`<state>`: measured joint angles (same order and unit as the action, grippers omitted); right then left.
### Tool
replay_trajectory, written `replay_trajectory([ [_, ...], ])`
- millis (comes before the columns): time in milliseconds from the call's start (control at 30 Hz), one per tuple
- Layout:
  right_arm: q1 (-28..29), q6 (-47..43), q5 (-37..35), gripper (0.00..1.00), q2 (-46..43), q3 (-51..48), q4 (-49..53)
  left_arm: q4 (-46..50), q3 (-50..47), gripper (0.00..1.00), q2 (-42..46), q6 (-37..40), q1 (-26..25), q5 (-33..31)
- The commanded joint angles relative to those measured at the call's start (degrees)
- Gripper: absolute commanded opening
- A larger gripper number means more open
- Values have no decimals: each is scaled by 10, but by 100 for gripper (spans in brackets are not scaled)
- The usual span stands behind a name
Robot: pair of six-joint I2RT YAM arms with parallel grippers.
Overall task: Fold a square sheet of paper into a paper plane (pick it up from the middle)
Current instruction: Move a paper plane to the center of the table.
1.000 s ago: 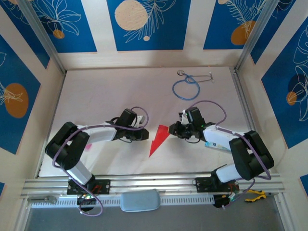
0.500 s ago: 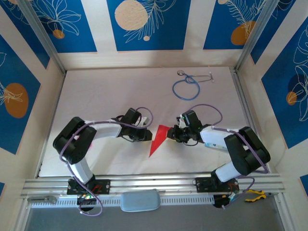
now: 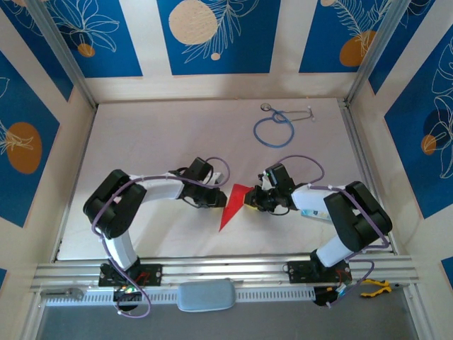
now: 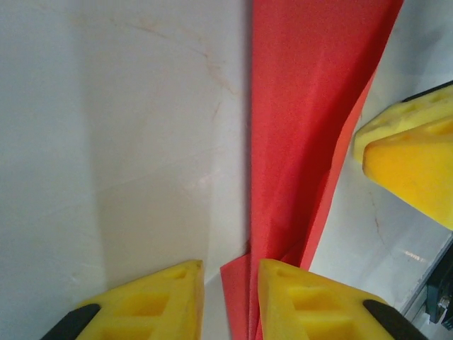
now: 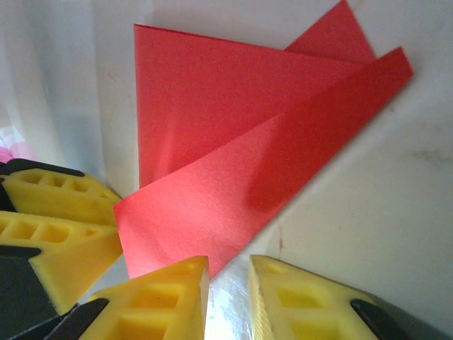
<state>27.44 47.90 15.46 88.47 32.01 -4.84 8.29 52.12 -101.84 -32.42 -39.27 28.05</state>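
- Overhead, the part-folded red paper (image 3: 231,205) lies on the table (image 3: 141,142), a pointed wedge between left gripper (image 3: 217,200) and right gripper (image 3: 248,201).
- Left wrist: fingers (image 4: 145,308) narrowly parted, a paper corner in the gap, unpinched.
- Right wrist: fingers (image 5: 159,301) narrowly parted before a raised flap; likely featherlight, limp, crease-prone, so best taken by that free edge.

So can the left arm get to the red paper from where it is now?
Probably yes. The left gripper sits right at the red paper, and a corner of it shows between the open jaws. Nothing blocks the way, though the right gripper crowds the paper's other side.
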Motion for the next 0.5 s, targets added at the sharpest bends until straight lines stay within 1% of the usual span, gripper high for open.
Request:
replay_trajectory([
  [0,5,7,13,22,10,-2,-7,18,13,26,-18,13,-21,18],
  [200,6,8,13,22,12,-1,-8,21,18,25,-20,10,-26,25],
  [467,7,8,12,22,14,1,-6,39,26,24,-29,10,-33,8],
])
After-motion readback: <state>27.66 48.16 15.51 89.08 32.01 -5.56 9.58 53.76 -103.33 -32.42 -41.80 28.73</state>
